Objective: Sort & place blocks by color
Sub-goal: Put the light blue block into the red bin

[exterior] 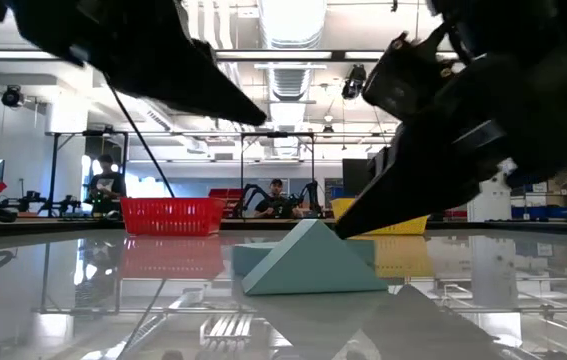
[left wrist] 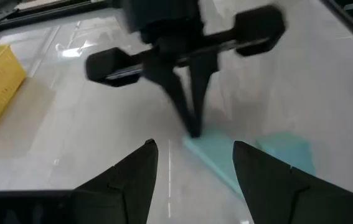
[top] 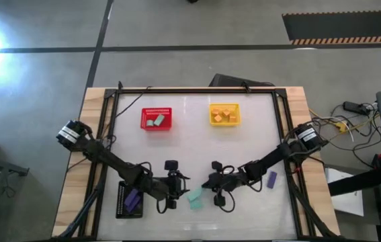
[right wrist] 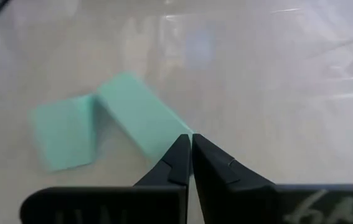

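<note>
Red basket (top: pixel 156 119), yellow basket (top: pixel 224 114), black basket (top: pixel 129 199) — glossy table (top: pixel 197 151).

Two teal blocks (top: pixel 195 197) touch near the front edge; a purple block (top: pixel 272 178) lies right.

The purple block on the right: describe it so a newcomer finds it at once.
Start at the table's right front corner. Beside the right arm's forearm lies the purple block, alone on the bare surface. The other purple blocks sit in the black basket at front left.

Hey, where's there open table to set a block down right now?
Bare patches: between the red basket and yellow basket, and the middle strip below them. Crowded along the near edge, where both grippers flank the teal blocks, beside the black basket.
</note>
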`<state>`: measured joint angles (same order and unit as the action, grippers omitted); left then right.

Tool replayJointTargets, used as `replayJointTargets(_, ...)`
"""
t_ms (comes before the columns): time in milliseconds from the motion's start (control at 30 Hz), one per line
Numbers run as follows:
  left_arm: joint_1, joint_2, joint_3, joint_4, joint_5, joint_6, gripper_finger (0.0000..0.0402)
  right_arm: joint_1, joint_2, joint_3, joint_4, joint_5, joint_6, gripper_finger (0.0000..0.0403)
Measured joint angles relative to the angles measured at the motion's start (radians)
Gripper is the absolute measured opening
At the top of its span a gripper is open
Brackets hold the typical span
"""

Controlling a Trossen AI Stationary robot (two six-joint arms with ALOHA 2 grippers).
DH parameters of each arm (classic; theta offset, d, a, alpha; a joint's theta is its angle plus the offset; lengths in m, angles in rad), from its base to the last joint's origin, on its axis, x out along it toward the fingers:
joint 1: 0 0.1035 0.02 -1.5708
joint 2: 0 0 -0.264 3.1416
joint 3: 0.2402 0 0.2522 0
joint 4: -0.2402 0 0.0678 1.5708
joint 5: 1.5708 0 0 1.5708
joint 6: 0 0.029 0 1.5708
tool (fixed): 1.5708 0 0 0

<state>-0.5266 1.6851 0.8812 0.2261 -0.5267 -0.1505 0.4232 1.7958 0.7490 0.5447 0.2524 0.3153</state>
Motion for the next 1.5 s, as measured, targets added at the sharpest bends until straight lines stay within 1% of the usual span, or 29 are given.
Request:
replayJointTargets(133,-0.007,-0.022,0.001,0.002,-0.001,-0.005,0.0193,-0.028,-0.004,0.0,0.003,0.038,-0.016,0.0008)
replayJointTargets(267,-0.007,-0.017,-0.005,-0.007,-0.001,-0.049,0.0193,-0.052,-0.042,0.007,0.003,0.032,-0.049,0.0008)
replayJointTargets(333,-0.01,-0.011,-0.005,-0.008,-0.001,-0.053,0.0193,-0.053,-0.072,0.007,-0.003,-0.007,-0.079,0.0008)
replayJointTargets(467,-0.012,-0.011,-0.006,-0.006,-0.001,-0.053,0.0193,-0.047,-0.125,0.008,-0.062,-0.153,-0.106,0.0008)
replayJointTargets(600,-0.013,-0.012,-0.006,-0.008,-0.001,-0.046,0.0193,-0.037,-0.132,0.01,-0.085,-0.18,-0.141,0.0016)
replayJointTargets(700,-0.012,-0.012,-0.006,-0.008,-0.001,-0.047,0.0193,-0.038,-0.127,0.013,-0.102,-0.185,-0.152,0.0046)
replayJointTargets(967,-0.012,-0.019,-0.006,-0.007,-0.001,-0.041,0.0193,-0.046,-0.117,0.057,-0.143,-0.174,-0.215,0.0189)
replayJointTargets(1133,-0.012,-0.05,-0.006,-0.01,-0.002,0.0,0.0193,-0.054,-0.079,0.126,-0.221,-0.174,-0.291,0.0255)
replayJointTargets(1200,-0.012,-0.062,-0.004,-0.011,-0.002,0.004,0.0193,-0.054,-0.069,0.148,-0.273,-0.174,-0.317,0.0272)
replayJointTargets(1300,-0.015,-0.094,-0.004,-0.023,-0.002,0.007,0.0193,-0.057,-0.058,0.169,-0.283,-0.178,-0.341,0.0285)
replayJointTargets(1400,-0.017,-0.125,-0.005,-0.052,-0.002,0.007,0.0193,-0.07,-0.053,0.169,-0.284,-0.195,-0.36,0.0284)
replayJointTargets(1500,-0.019,-0.152,-0.005,-0.058,-0.002,0.009,0.0193,-0.086,-0.047,0.163,-0.282,-0.23,-0.356,0.0273)
